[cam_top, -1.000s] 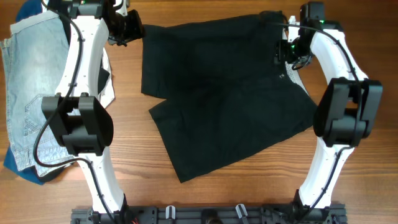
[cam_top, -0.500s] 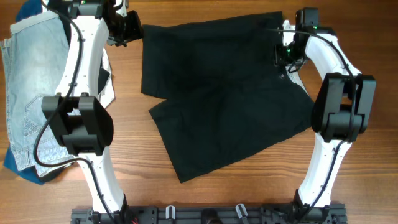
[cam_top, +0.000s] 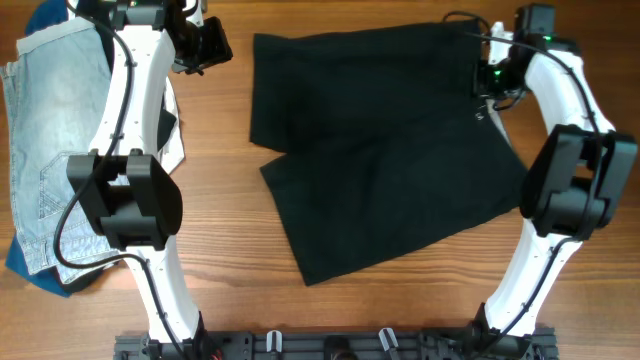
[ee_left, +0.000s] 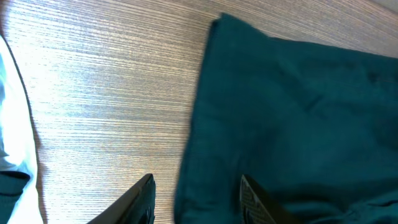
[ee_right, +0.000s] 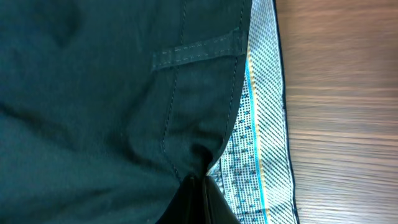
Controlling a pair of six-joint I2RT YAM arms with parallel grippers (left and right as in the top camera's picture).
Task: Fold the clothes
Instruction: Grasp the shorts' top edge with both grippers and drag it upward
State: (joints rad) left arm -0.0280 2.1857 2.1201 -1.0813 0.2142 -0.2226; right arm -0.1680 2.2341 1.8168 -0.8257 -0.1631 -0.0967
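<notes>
Black shorts (cam_top: 380, 150) lie spread flat across the middle of the wooden table. My right gripper (cam_top: 487, 85) is at their far right end, shut on the waistband. In the right wrist view the closed fingers (ee_right: 200, 183) pinch the dark cloth (ee_right: 93, 93) beside the checked white and blue inner lining (ee_right: 255, 137). My left gripper (cam_top: 215, 45) hovers at the far left, just off the shorts' leg edge. It is open, and in the left wrist view (ee_left: 196, 180) the dark hem (ee_left: 298, 106) shows beyond its spread fingers, held by nothing.
A pile of other clothes lies at the left edge: light denim jeans (cam_top: 45, 130), a white garment (cam_top: 172, 135) and something blue (cam_top: 25, 265). The arms' mounting rail (cam_top: 330, 345) runs along the near edge. Bare wood (cam_top: 230, 230) lies left of the shorts.
My right gripper has shut on the waistband and moved to the right. The whole pair of shorts has slid a little to the right with it. The left arm has stayed put.
</notes>
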